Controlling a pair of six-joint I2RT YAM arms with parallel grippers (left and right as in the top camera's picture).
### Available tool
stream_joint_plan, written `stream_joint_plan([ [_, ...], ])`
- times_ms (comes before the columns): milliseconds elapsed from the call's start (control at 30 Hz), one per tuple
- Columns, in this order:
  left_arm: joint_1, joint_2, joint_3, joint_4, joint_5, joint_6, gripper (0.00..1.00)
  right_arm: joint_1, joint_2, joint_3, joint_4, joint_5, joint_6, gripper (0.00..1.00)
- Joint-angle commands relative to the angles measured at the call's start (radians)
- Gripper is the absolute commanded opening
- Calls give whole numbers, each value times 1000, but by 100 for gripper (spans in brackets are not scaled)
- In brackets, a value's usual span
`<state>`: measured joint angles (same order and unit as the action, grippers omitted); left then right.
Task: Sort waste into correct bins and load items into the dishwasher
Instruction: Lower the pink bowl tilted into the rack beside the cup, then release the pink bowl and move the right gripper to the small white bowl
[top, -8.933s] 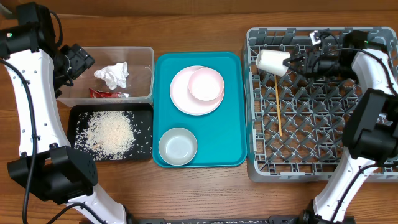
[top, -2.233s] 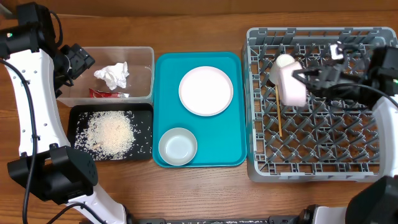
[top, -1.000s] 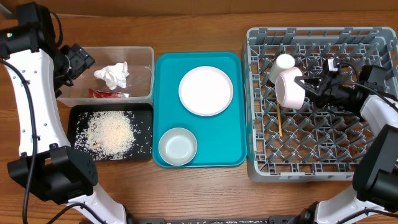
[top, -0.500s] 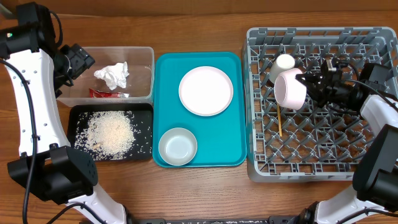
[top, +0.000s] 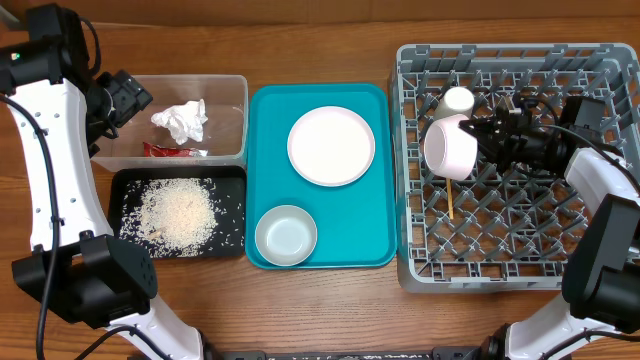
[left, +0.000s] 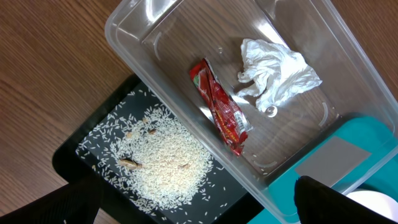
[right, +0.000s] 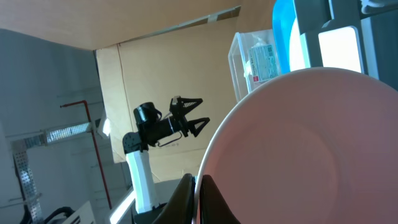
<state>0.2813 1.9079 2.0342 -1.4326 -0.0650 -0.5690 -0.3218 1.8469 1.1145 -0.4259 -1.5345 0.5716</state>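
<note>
The right pincer (top: 484, 140) is clamped on the rim of the pale pink bowl (top: 447, 150), held on edge over the grey rack (top: 520, 272), with the white cup (top: 458, 99) just beside it. The step in hand is racking this bowl. Next it likely needs lowering between 2 peg rows, then release. Well away, 1 white plate (top: 331, 146) and 1 bowl (top: 285, 235) wait on the teal tray (top: 375, 255). The left pincer (top: 127, 96) hangs wide over the clear tub (top: 235, 85).

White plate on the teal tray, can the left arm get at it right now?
Probably yes: the plate lies bare on the tray, and the left arm, jaws open and empty, hangs by the tub.
</note>
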Motion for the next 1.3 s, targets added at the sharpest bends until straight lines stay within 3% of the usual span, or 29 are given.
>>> stream_joint_plan([
  [0, -7, -4, 5, 1, -13, 12, 100, -1, 11, 1, -1, 43, 5, 4],
  [467, -7, -4, 5, 1, -13, 12, 100, -22, 11, 1, 25, 225, -3, 6],
  [567, -7, -4, 5, 1, -13, 12, 100, -24, 11, 1, 48, 225, -13, 33],
  [767, -7, -4, 5, 1, -13, 12, 100, -59, 11, 1, 49, 224, -79, 56],
  [1000, -7, -4, 5, 1, -13, 12, 100, -113, 11, 1, 5, 226, -152, 67],
  [1267, -7, -4, 5, 1, -13, 12, 100, -209, 11, 1, -19, 235, -184, 65],
])
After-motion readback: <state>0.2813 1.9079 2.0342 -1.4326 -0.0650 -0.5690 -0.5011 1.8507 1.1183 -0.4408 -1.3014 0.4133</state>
